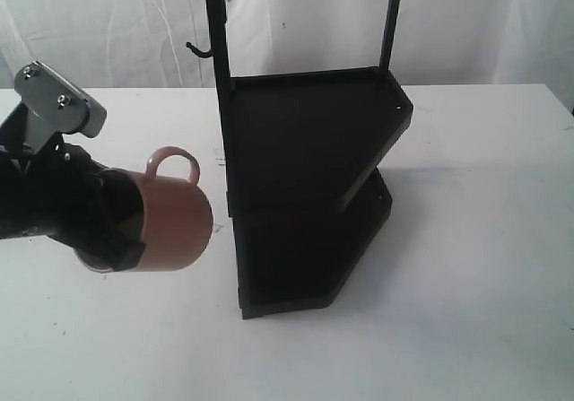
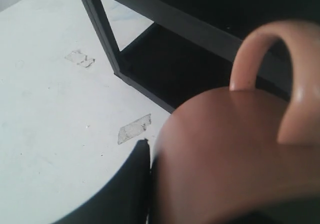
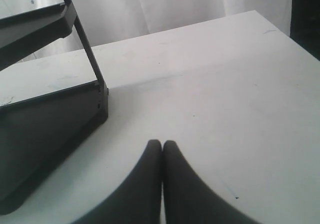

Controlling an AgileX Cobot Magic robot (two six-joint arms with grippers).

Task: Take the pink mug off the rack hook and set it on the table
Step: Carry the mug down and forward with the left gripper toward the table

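Toward the left edge of the table point(image 1: 466, 329), as the exterior view shows it, your left gripper point(image 1: 121, 231) holds the pink mug point(image 1: 175, 222) on its side, loop handle uppermost and base turned toward the rack point(image 1: 309, 195). The mug's mouth is buried in the black fingers, so you cannot see the cream inside, and the mug's lower side hangs well above the table. The rack hook point(image 1: 199, 51) sticks out bare from the rack's left post, well above the mug; the posts themselves are cut off at the top of the picture. From the left wrist camera the pink mug point(image 2: 225, 154) fills the lower right of the frame, blurred and cropped, with only one dark finger point(image 2: 127, 189) showing against its side; the other finger is hidden behind the mug. Beyond it lie a scrap of clear tape point(image 2: 134, 129) and a fainter second scrap point(image 2: 80, 58) on the table point(image 2: 45, 114), near the foot of the rack point(image 2: 107, 38). Your right gripper point(image 3: 162, 151) does not appear in the exterior view at all; its own camera shows the two fingers pressed together with nothing between them, hanging over bare table point(image 3: 225, 83) toward a far corner, the rack point(image 3: 50, 119) off to one side and only partly in frame.
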